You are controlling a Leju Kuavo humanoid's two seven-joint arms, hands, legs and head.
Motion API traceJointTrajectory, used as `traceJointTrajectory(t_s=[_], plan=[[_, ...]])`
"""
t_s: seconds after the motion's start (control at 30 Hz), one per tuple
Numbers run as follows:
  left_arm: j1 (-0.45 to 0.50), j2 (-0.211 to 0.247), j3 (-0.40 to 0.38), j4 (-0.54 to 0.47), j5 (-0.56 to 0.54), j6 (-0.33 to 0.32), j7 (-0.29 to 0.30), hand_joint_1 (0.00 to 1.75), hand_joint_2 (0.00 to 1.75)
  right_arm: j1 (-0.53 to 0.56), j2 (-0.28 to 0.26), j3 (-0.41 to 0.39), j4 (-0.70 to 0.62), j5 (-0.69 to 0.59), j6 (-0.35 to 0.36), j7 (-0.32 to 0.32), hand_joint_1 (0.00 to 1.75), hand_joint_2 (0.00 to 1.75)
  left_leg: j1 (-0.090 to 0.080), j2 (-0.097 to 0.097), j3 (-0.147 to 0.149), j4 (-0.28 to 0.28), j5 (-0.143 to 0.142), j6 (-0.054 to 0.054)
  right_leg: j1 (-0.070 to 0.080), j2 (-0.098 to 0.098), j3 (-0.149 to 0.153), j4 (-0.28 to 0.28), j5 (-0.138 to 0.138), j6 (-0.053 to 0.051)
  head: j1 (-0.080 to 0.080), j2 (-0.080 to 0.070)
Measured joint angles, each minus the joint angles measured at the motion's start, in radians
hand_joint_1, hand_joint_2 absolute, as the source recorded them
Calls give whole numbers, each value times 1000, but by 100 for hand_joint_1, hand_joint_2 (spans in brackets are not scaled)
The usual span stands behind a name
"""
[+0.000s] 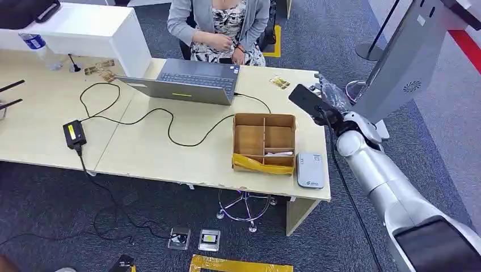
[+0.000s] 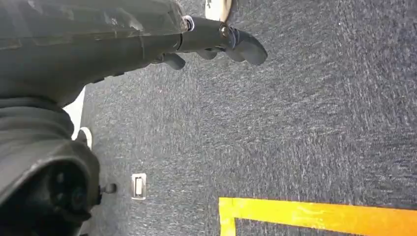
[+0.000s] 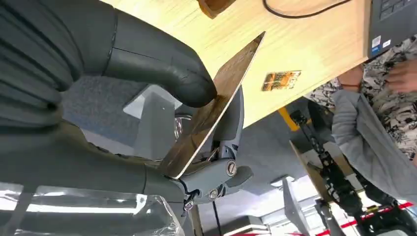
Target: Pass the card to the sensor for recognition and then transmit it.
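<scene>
My right hand (image 1: 330, 109) is raised beside the table's right end and pinches a dark, glossy card (image 1: 306, 100). In the right wrist view the card (image 3: 216, 103) is clamped on edge between the thick thumb (image 3: 162, 64) and the fingers behind it. The grey-white card sensor (image 1: 310, 170) lies flat at the table's front right corner, nearer me than the held card and below it. A second, patterned card (image 1: 279, 83) (image 3: 280, 80) lies on the table by the laptop. My left hand (image 2: 216, 42) hangs over the carpet, holding nothing, fingers loosely apart.
A wooden divided box (image 1: 264, 120) with a yellow strip stands left of the sensor. An open laptop (image 1: 193, 82) faces a seated person (image 1: 221, 28). A black cable and power brick (image 1: 74, 134) cross the table. A grey kiosk (image 1: 408, 62) stands right of my arm.
</scene>
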Motion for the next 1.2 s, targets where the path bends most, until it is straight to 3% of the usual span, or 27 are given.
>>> traceJointTrajectory(t_s=[0.97, 1.0, 1.2], plan=[[28, -10, 0, 0, 23, 26, 0, 0, 0, -1, 66, -69, 13, 91, -3, 45, 175, 175, 0, 0, 0, 0, 0, 0, 0, 0, 0, 0, 0, 0, 0, 0], [29, -11, 0, 0, 21, 25, -1, 0, 0, -1, 66, -75, 13, 93, -4, 48, 0, 0, 0, 0, 0, 0, 0, 0, 0, 0, 0, 0, 0, 0, 0, 0], [29, -11, 0, 0, 18, 23, -1, 0, 0, 0, 66, -108, 13, 102, -6, 48, 0, 0, 0, 0, 0, 0, 0, 0, 0, 0, 0, 0, 0, 0, 0, 0]])
